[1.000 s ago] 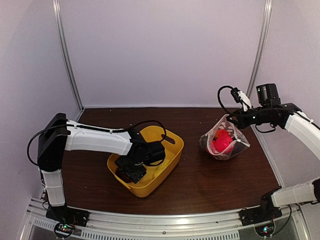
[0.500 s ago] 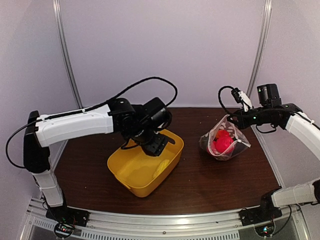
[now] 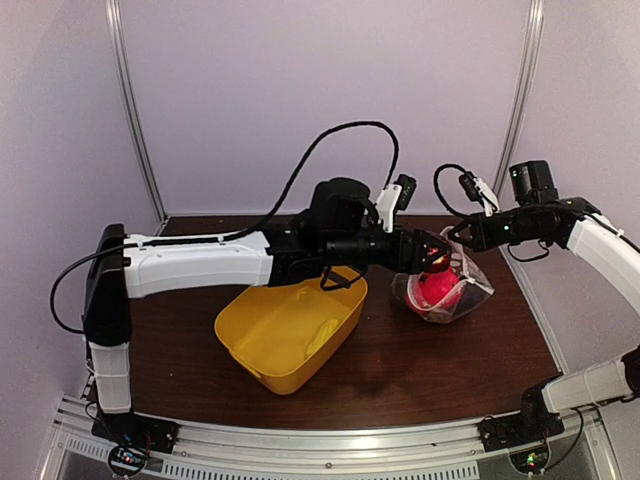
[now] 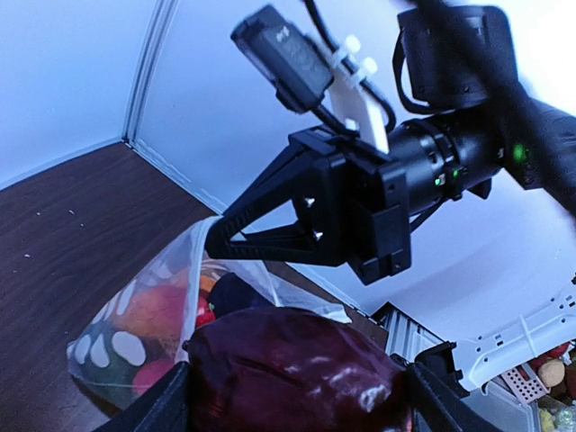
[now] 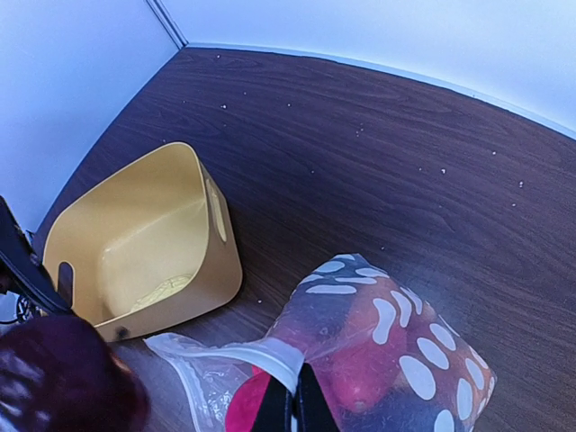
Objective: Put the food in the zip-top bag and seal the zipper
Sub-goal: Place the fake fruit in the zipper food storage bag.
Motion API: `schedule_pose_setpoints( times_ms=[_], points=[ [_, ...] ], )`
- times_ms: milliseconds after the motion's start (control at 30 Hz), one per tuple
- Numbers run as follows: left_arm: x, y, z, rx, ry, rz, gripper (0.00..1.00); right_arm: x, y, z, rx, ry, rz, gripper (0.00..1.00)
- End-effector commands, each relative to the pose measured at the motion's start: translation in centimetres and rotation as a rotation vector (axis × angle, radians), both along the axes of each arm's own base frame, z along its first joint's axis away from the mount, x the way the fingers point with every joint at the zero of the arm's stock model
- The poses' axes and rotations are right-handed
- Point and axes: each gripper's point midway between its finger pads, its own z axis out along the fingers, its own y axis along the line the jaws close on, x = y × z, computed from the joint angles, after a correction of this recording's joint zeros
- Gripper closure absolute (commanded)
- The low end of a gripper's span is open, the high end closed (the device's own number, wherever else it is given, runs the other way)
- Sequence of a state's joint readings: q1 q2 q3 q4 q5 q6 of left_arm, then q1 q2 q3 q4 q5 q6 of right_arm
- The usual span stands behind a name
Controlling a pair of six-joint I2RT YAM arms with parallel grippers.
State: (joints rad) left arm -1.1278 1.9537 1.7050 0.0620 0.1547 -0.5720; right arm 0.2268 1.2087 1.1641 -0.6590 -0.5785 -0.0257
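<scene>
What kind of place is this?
Probably a robot testing booth: plain white walls box in a dark brown wooden table, and a white left arm and white right arm stand on a silver metal rail.

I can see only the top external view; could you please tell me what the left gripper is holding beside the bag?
Observer: The left wrist view shows the left gripper shut on a glossy dark purple plastic vegetable.
Operator: Thank you. Is the bag's mouth held open?
Observer: Yes. In the right wrist view the right gripper pinches the clear polka-dot zip-top bag at its zipper strip, and the mouth gapes.
Operator: Is the piece inside yet?
Observer: No. That view shows it beside the mouth, outside the bag.
</scene>
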Motion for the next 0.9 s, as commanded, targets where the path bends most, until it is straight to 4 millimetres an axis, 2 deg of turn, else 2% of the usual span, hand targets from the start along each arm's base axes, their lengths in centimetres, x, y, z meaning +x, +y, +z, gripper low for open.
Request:
schedule_pose_setpoints(
  times_ms=[0, 167, 367, 600, 667, 733, 800, 867],
  points=[
    [-0.4, -2.9, 3.2, -0.17, -0.005, -0.052, 0.44, -0.3, 1.4, 2.9, 0.104, -0.006, 0.035, 1.0],
    [1.4, -3.7, 1.4, -0.123, -0.04, 0.064, 0.45, -1.0, 2.2, 3.7, 0.165, 0.019, 0.071, 1.0],
    [4.7, -3.2, -1.9, -0.02, -0.115, 0.25, 0.44, -1.7, 2.9, 3.5, 0.207, 0.053, 0.111, 1.0],
    [6.7, -4.0, -7.6, 0.099, -0.16, 0.322, 0.42, -2.7, 4.1, 3.8, 0.305, 0.103, 0.183, 1.0],
    [7.0, -4.1, -8.7, 0.113, -0.167, 0.333, 0.37, -3.0, 4.5, 3.8, 0.333, 0.124, 0.207, 1.0],
    [7.1, -4.2, -8.8, 0.114, -0.183, 0.339, 0.25, -3.1, 4.7, 3.8, 0.351, 0.135, 0.219, 1.0],
    [7.3, -4.1, -8.0, 0.11, -0.213, 0.35, 0.14, -2.9, 4.7, 3.8, 0.358, 0.138, 0.218, 1.0],
    [7.3, -3.8, -6.4, 0.107, -0.266, 0.356, 0.04, -2.6, 4.6, 3.9, 0.37, 0.143, 0.214, 1.0]
  ],
)
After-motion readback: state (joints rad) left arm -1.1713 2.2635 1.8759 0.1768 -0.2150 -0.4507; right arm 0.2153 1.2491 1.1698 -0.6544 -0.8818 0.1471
